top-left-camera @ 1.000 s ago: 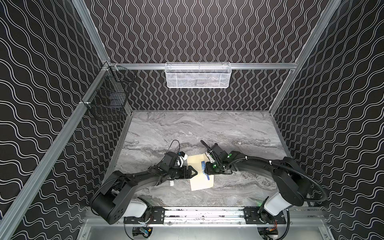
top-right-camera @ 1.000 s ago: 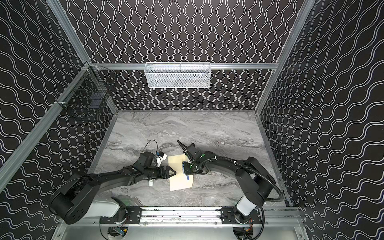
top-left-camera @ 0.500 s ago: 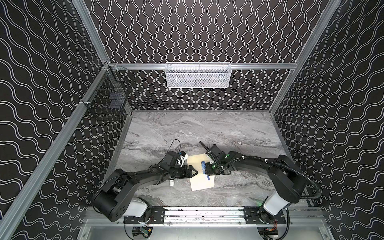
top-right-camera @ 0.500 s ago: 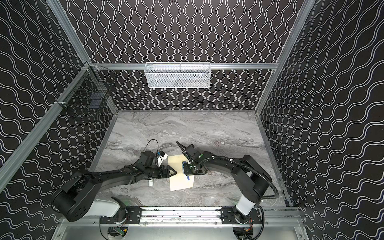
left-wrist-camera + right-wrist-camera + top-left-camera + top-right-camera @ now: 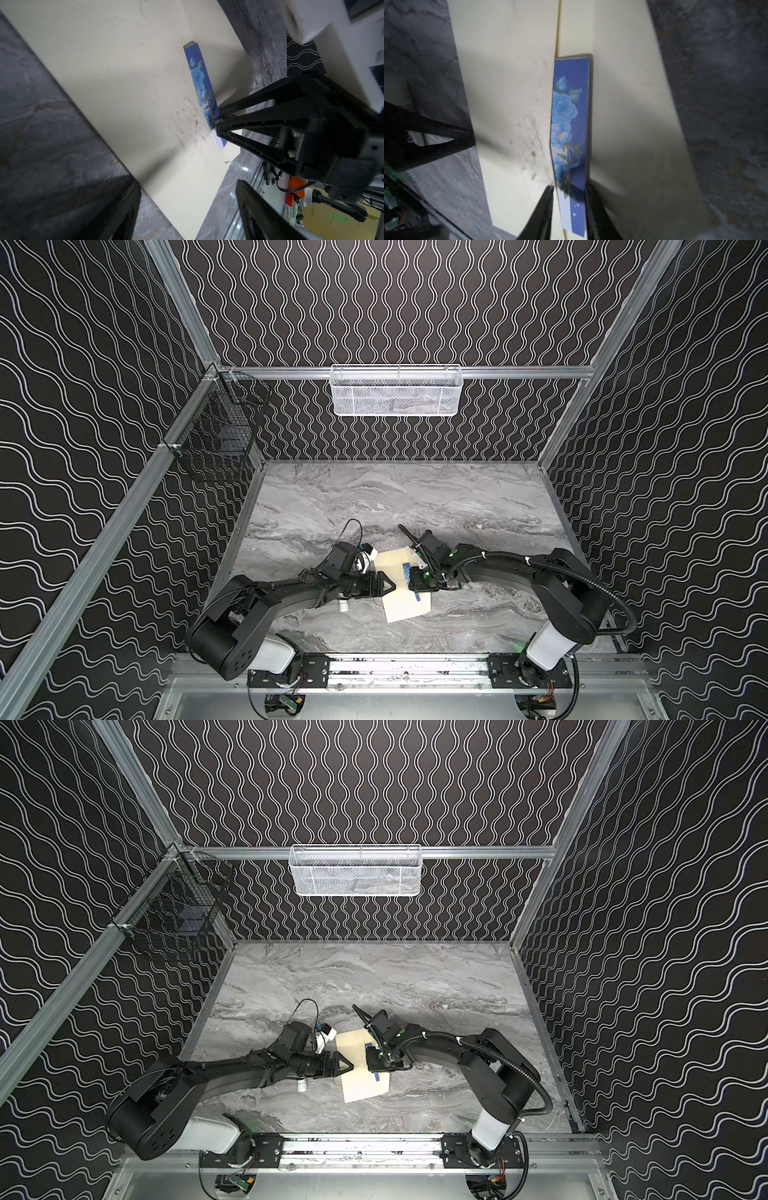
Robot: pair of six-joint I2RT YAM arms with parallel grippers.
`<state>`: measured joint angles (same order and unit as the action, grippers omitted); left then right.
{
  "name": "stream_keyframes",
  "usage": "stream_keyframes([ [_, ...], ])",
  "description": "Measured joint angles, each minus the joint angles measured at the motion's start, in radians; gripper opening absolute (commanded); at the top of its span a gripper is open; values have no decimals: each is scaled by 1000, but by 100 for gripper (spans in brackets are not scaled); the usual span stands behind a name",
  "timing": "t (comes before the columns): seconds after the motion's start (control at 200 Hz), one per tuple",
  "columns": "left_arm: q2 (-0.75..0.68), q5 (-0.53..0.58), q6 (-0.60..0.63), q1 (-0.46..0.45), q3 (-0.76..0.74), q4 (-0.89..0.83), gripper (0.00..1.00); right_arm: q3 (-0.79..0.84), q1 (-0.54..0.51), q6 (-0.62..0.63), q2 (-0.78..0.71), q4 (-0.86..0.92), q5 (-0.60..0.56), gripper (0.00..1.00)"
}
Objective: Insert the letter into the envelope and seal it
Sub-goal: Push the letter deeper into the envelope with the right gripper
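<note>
Letter [image 5: 418, 596] and envelope [image 5: 405, 608] lie together on the gray table [image 5: 415, 497] in both top views. We see only a thin blue strip of the letter. It pokes out of the cream envelope, right under the right gripper [image 5: 412, 581]. The envelope's long side runs from far to near, between the two grippers, and the strip runs the same way. The left gripper [image 5: 390, 585] has its tips at the envelope's edge. A small white tube [image 5: 344, 605] lies back behind those tips. We see lots of bare table past both grippers, and the metal rail [image 5: 399, 668] is on the near side.

From the left wrist, our left fingers [image 5: 124, 207] are wide apart, with only envelope and table between them. Past them, the right gripper's tips meet the blue strip. A green sign [image 5: 339, 218] far off is too blurry to read.

From the right wrist, the right fingers [image 5: 544, 212] are narrow, one on each side of the strip. It shows blue roses and tiny white stars. We cannot tell if they squeeze it.
</note>
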<state>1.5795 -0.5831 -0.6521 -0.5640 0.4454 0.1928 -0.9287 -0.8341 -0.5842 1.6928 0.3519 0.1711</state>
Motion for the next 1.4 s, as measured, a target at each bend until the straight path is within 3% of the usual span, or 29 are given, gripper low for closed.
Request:
stream_keyframes([
  [0.846,30,-37,3,-6,5,27,75,27,-23,-36,-19,-70,32,30],
  [1.401,-10,97,3,0,78,-121,76,-95,-23,-32,-19,-5,-164,34],
])
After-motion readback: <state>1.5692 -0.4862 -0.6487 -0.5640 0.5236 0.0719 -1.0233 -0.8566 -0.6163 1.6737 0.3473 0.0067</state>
